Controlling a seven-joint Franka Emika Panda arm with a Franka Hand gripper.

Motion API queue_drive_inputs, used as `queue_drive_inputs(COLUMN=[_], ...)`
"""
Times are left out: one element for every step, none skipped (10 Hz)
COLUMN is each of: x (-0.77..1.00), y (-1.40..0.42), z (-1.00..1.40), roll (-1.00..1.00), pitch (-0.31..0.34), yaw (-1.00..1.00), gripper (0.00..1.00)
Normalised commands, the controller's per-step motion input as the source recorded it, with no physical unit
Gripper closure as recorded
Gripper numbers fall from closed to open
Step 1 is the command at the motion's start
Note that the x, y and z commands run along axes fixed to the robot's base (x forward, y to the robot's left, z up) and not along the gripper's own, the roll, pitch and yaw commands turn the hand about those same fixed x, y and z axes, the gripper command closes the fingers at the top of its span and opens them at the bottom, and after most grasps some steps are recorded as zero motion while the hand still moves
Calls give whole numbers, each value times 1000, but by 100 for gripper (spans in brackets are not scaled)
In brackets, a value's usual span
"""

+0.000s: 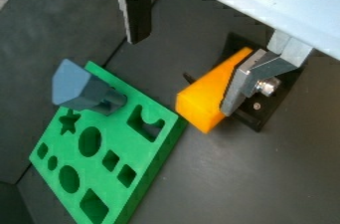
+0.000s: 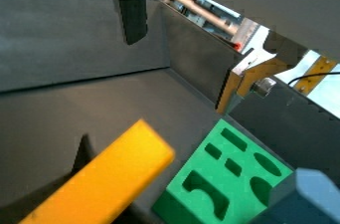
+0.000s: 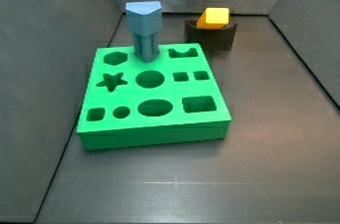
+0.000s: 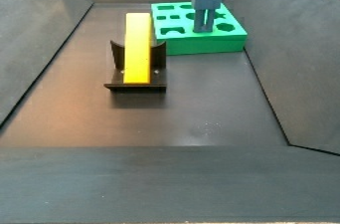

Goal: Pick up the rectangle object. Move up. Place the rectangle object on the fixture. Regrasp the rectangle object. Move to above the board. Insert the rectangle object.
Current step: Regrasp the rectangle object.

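Note:
The orange-yellow rectangle object (image 4: 137, 47) lies lengthwise in the notch of the dark fixture (image 4: 135, 81); it also shows in a side view (image 3: 214, 17) on the fixture (image 3: 213, 39). My gripper (image 1: 197, 49) is open and empty above it. One finger (image 1: 257, 81) hangs beside the block (image 1: 213, 94) and the other (image 1: 137, 14) is well clear of it. The gripper (image 2: 190, 39) and block (image 2: 113, 173) also show in a wrist view. The green board (image 3: 133, 133) lies beside the fixture. The gripper is out of both side views.
A blue pentagon-topped peg (image 3: 143, 31) stands upright in the board's back edge, also seen in a side view (image 4: 206, 4) and a wrist view (image 1: 80, 87). Dark grey walls enclose the floor on three sides. The board (image 4: 220, 41) sits near the far wall.

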Motion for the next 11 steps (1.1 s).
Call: queue_drive_inputs(x=[-30,-11,-3,-5,0,7,8,6,7,23,35], y=[-762,-552,-259,-78,-48,-49,-39,-26,-20,-27,-25], z=[363,182,92,65,38,24,20,17,15,7,-4], roll=[1000,1000,1000,1000,1000,1000,1000,1000,1000,1000,1000], pitch=[32,30,29,28,26,26,27,32,38,44,52], yaw=[31,31,32,33,34,35,36,37,39,42,44], gripper=[0,0,0,0,0,0,0,0,0,0,0])
